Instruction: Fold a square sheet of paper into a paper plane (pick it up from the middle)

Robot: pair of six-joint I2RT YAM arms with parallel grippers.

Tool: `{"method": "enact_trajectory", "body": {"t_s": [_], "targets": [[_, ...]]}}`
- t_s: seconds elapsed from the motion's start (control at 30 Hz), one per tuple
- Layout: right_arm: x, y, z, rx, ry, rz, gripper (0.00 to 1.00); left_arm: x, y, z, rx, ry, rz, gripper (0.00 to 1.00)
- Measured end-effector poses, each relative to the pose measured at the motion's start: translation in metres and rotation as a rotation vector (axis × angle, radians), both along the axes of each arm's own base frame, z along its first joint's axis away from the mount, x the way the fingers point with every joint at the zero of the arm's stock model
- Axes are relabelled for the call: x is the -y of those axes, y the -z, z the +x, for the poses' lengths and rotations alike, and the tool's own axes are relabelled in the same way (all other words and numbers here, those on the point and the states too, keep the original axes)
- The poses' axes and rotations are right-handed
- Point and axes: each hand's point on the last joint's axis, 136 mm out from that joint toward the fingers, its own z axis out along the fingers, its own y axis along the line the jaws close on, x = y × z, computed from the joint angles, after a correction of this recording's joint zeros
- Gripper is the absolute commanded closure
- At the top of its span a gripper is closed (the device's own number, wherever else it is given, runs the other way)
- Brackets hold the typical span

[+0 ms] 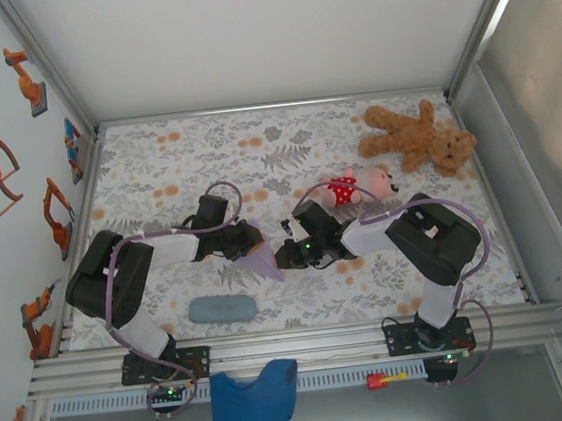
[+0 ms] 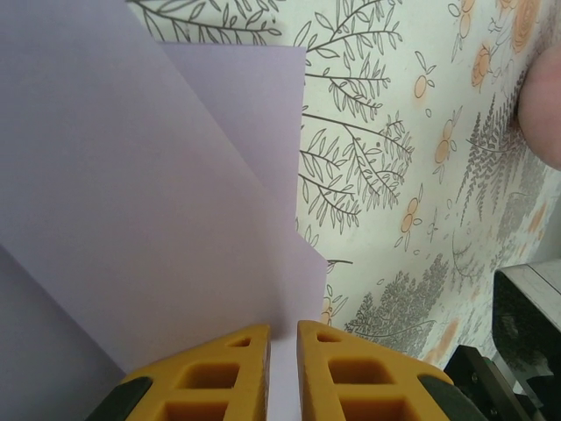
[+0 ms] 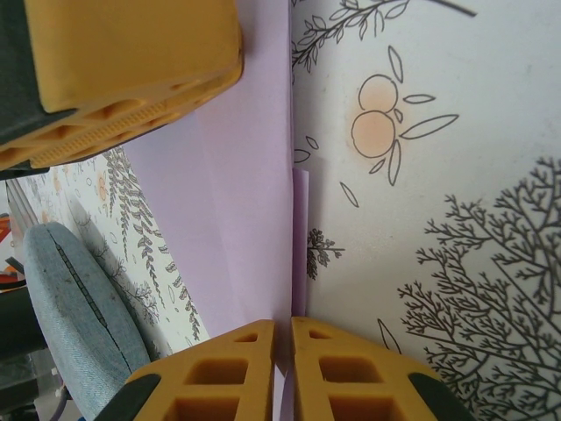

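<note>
While left pincer (image 2: 283,340) is slightly open and right pincer (image 3: 282,331) clamps it, thin lavender paper (image 2: 131,184), creased, pointed, smooth.

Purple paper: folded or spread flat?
Folded: in the left wrist view the paper shows overlapping layers with slanted edges, not a single flat sheet.

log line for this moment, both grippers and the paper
left gripper: part open over square sheet of paper | right gripper: shut on its edge | paper: creased, layers overlapping, held by right arm
</note>
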Motion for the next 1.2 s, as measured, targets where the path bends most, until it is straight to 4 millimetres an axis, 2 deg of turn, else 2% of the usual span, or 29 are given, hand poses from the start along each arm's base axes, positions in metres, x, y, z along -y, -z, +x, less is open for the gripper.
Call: {"method": "enact_trajectory", "body": {"t_s": [0.3,0.43,0.73,0.87,1.03,1.2], "targets": [[0.0,-0.001,0.0,0.002,0.001,0.0,0.87,-0.001,0.006,-0.001,-0.014,0.0,0.008,0.84],[0.002,-0.003,0.002,0.017,0.015,-0.015,0.84,-0.001,0.006,-0.001,-0.014,-0.001,0.008,0.84],[0.004,-0.031,0.011,0.091,0.048,0.006,0.85,-0.002,0.005,0.0,-0.013,0.001,0.007,0.84],[-0.003,-0.032,0.004,0.082,0.015,0.026,0.88,-0.002,0.005,0.0,-0.012,0.002,0.007,0.84],[-0.023,-0.03,-0.005,0.068,-0.046,0.041,0.9,-0.002,0.005,-0.001,-0.011,0.003,0.007,0.84],[-0.026,-0.023,-0.004,0.056,-0.051,0.028,0.91,-0.002,0.006,-0.001,-0.012,0.003,0.007,0.84]]}}
